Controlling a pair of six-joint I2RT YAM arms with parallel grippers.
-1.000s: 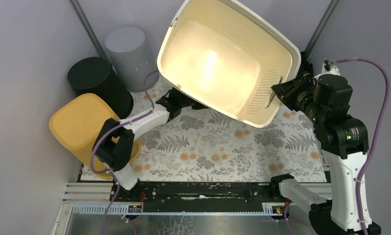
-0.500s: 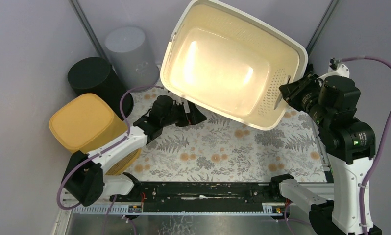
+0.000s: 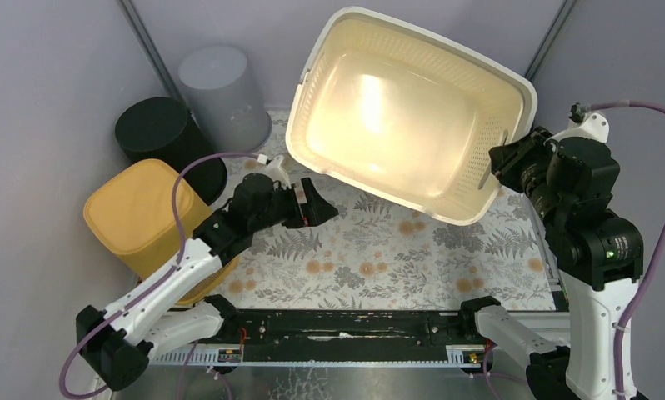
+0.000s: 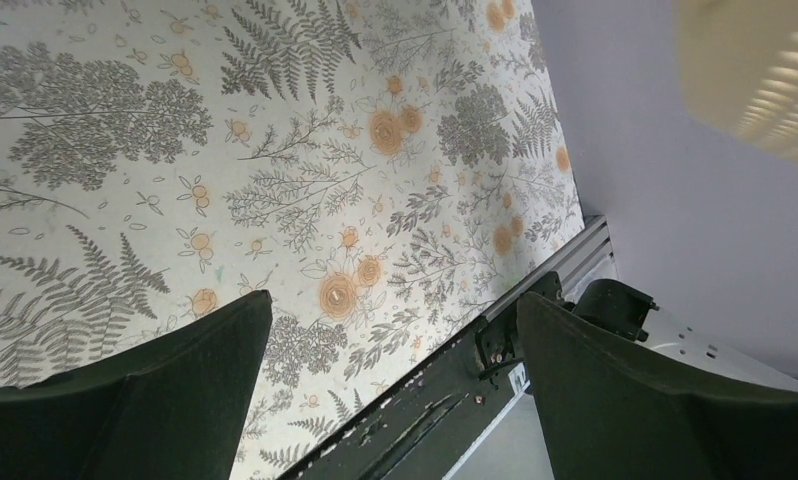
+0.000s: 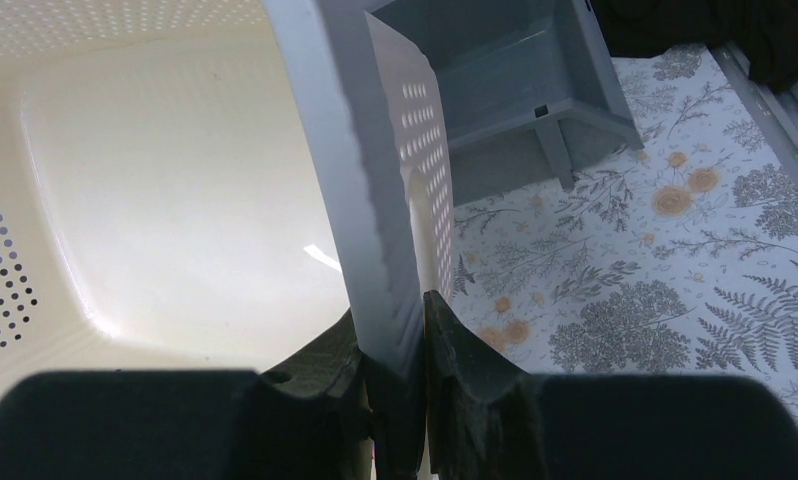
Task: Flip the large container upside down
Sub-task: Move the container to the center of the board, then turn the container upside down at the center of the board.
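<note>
Where the large container is: the big cream, perforated plastic basket hangs tilted over the far right of the table, its open mouth facing up and towards the arms, not turned over.
Grip on it: the right gripper is clamped on the basket's right-hand short rim, just beside the handle slot, one finger inside the wall and one outside.
Right wrist view: the fingers pinch the thin rim edge-on; the glossy inner wall fills the left half, and the rows of small holes show on both sides of the rim.
Left gripper: the left gripper hovers well above the cloth, below the basket's near left corner, jaws spread wide with nothing between them.
Left wrist view: between the two dark fingers there is only cloth; a blurred corner of the basket shows at the upper right, apart from the fingers.
Cloth: a white tablecloth printed with grey ferns and orange flowers covers the table.
Left-hand things: an upturned yellow plastic tub, a black cylindrical bin and a pale grey cylindrical bin stand bunched at the far left, well apart from the basket.
Writing: a small white tag on the black front rail shows in the left wrist view, too small to read.
Only overhead: the three bins and both arms together.
</note>
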